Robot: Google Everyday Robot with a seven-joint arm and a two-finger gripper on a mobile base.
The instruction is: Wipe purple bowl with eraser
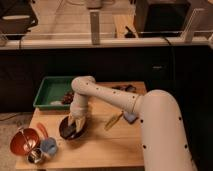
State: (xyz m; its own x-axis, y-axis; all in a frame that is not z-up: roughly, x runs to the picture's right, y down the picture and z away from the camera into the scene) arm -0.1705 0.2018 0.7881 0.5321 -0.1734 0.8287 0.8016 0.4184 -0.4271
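Observation:
The purple bowl (70,128) is a small, very dark round bowl on the wooden table (100,147), left of centre. My white arm reaches from the right and bends down over it. My gripper (77,121) points down into the bowl, right over its inside. Whatever it holds is hidden between the fingers, so the eraser does not show clearly.
A green tray (52,91) with some items stands at the back left. An orange-red bowl (24,140), a small light-blue cup (48,146) and a metal cup (35,156) sit at the front left. A yellow item (113,120) and a small blue-grey thing (131,117) lie to the right of the bowl.

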